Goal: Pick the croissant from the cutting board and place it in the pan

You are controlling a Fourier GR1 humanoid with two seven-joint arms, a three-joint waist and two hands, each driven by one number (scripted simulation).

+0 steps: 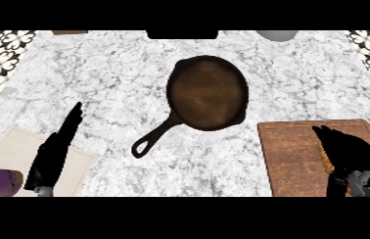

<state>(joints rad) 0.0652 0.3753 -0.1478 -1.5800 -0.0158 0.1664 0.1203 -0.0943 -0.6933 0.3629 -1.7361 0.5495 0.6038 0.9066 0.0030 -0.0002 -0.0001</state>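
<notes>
Head view indicates the grasp step: right hand (345, 152) covers the croissant (326, 157) on the board (289, 157), closure not discernible, left hand (54, 152) resting open at lower left; next move likely requires lifting it leftward to the pan (208, 92).

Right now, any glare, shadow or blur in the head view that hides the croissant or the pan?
Head view: light is flat, with no hard shadows or glare; the pan shows only a soft paler patch inside. Head view: the black right hand reads as a featureless silhouette covering most of the croissant on the cutting board; only an orange sliver shows.
</notes>
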